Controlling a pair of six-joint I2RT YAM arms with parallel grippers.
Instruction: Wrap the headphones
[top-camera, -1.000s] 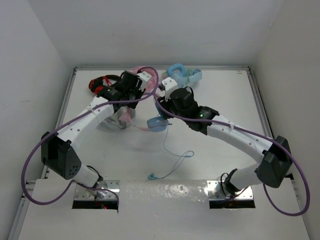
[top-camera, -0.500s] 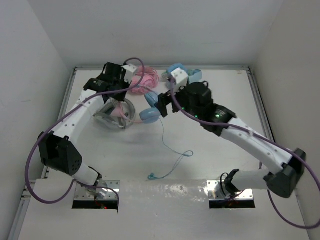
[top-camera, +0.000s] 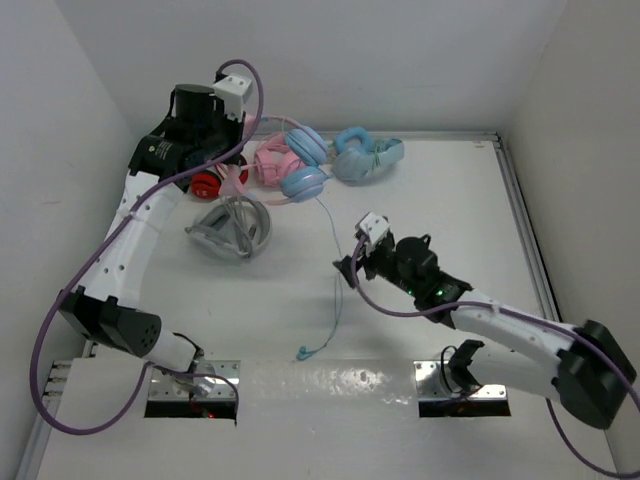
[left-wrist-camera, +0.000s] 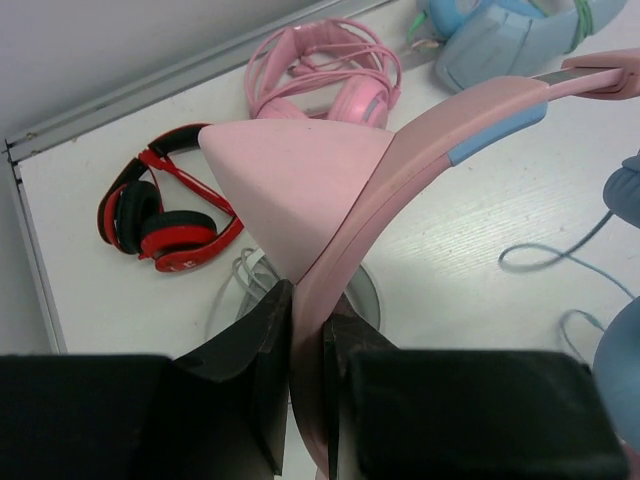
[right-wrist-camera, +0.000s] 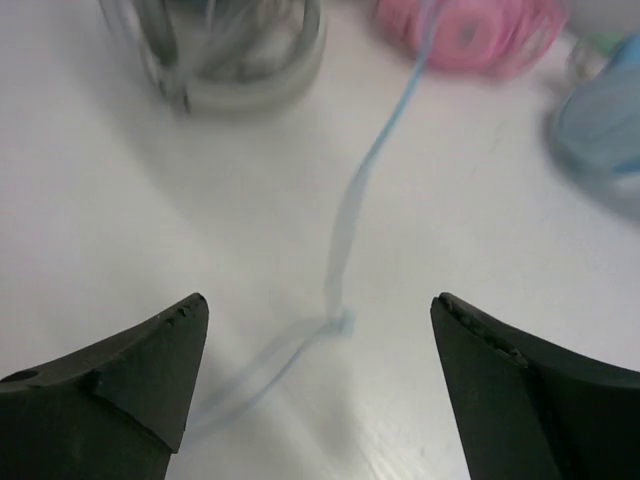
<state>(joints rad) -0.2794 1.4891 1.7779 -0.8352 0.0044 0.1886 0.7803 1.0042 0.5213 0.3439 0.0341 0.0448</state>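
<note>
left pincer (left-wrist-camera: 306, 300) clamped on pink headband (left-wrist-camera: 420, 150) of headphones (top-camera: 303, 183), upper left | right pincer (right-wrist-camera: 318, 305) wide open above cable (right-wrist-camera: 352, 205), center-ish

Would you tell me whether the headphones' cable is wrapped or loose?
Loose: the cable trails unwound from the headphones down across the table.

Pink-banded, blue-cupped headphones (top-camera: 303, 183) trail a long, nearly straight teal cable (right-wrist-camera: 343, 240).

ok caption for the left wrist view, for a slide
Left end effector shut on the headphones at the pink cat-ear headband, a red pair and an all-pink pair on the table behind.
</note>
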